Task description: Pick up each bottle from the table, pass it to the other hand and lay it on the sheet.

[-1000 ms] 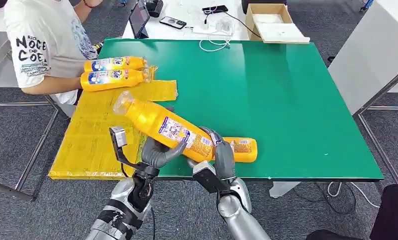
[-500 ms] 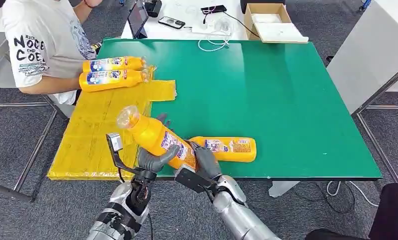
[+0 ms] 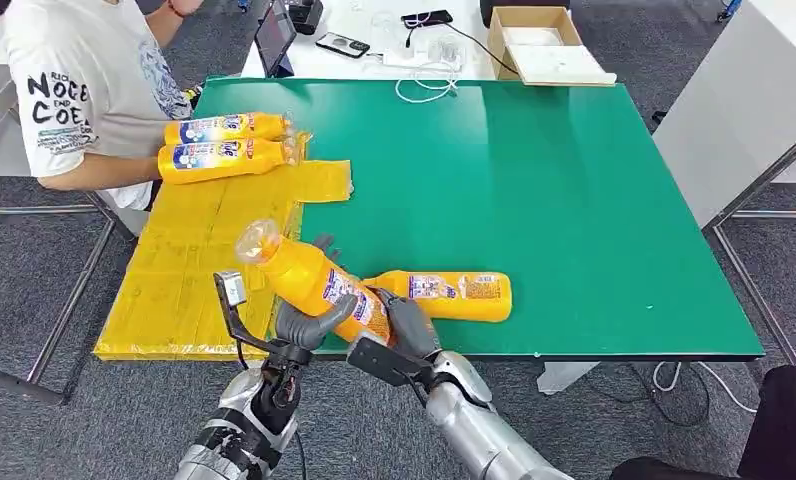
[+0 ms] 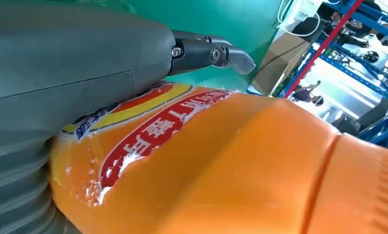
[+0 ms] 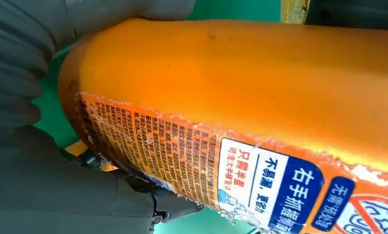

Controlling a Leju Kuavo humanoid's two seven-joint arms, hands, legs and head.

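Green desk (image 3: 574,200) lay beyond; the right hand's fingers (image 3: 319,322) clasped the bottle (image 3: 309,277), which had shifted leftward toward the sheet (image 3: 189,270), handover under way.

I can't see the held bottle's (image 3: 314,281) base — the right hand covers it; its cap runs off the left wrist picture's edge.

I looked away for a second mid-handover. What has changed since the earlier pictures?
The held bottle has moved left toward the yellow sheet, carried by the right hand. The bottle on the table and the two bottles on the sheet stayed put.
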